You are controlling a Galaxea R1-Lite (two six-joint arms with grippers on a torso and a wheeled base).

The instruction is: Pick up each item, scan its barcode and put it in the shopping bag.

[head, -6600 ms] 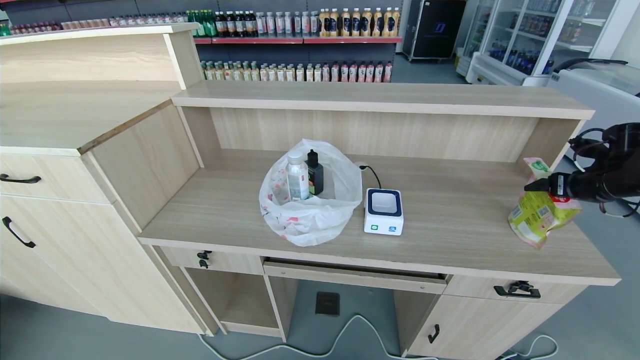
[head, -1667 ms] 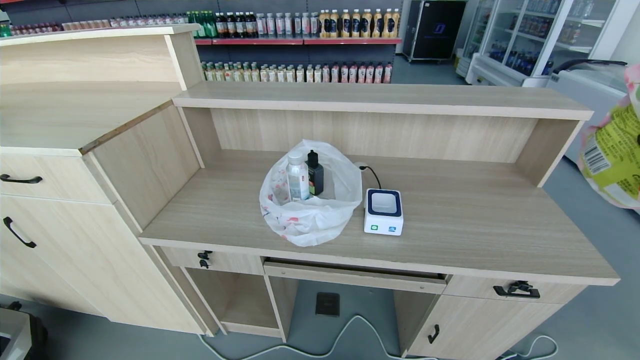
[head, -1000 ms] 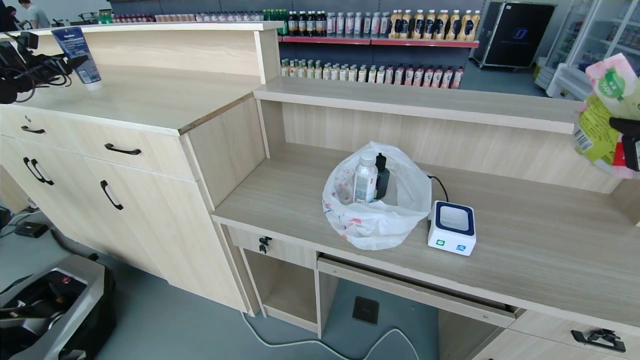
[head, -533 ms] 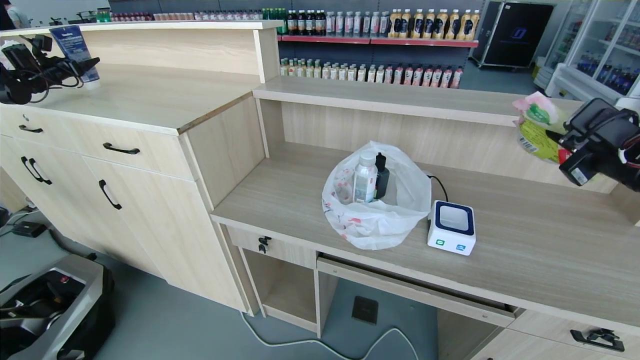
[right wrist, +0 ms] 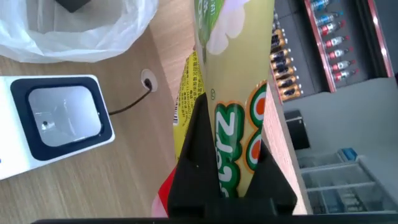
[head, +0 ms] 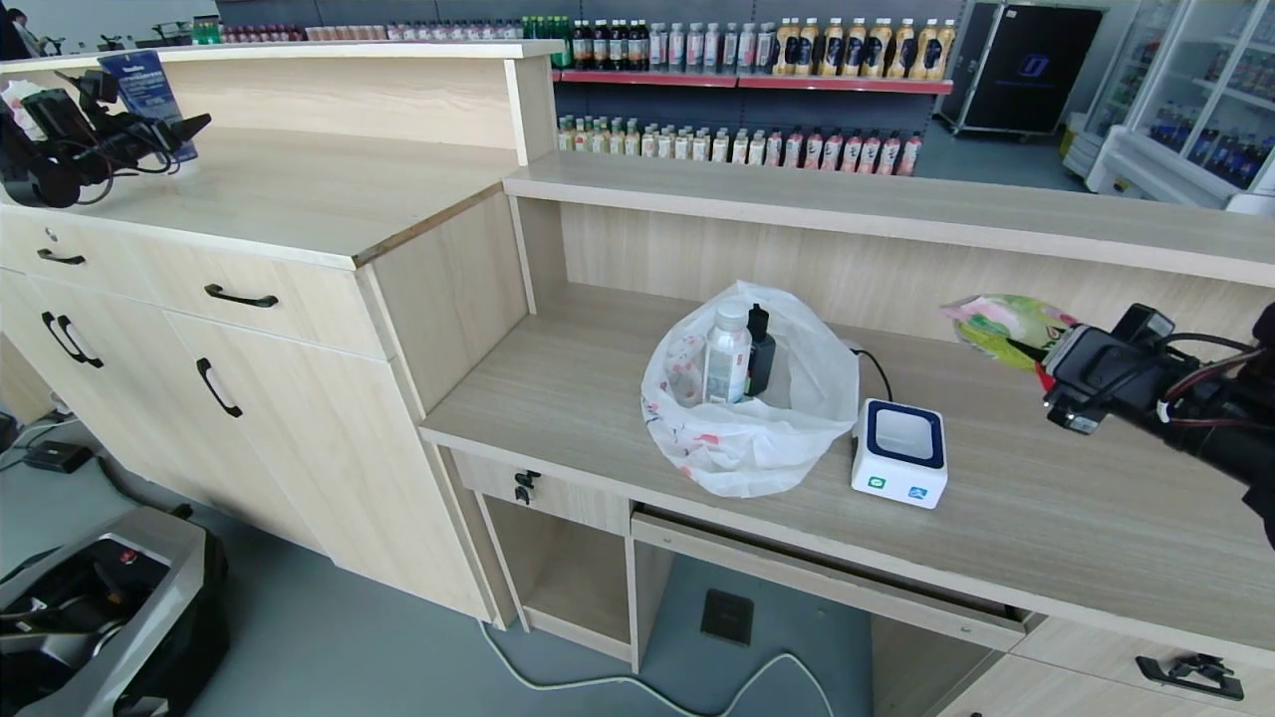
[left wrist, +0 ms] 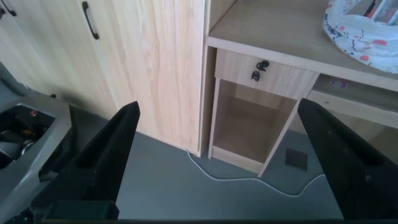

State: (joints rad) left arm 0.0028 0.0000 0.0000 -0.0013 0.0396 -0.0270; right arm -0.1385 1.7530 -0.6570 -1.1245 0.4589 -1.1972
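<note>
My right gripper is shut on a green snack bag, held over the desk to the right of the scanner and behind it. In the right wrist view the snack bag stands pinched in the right gripper, with the white scanner and the shopping bag beyond. The white shopping bag sits open mid-desk, holding a clear bottle and a dark bottle. The scanner is just right of it. My left gripper hovers open in front of the cabinets and desk; nothing lies between its fingers.
The raised counter stands left of the desk, and a long shelf overhangs the desk's back. A cable runs from the scanner to a hole in the desktop. A grey and black machine sits on the floor at lower left.
The head camera turned left before one second ago. Since then my right gripper has brought the snack bag down from high at the right to over the desk. The left gripper moved slightly.
</note>
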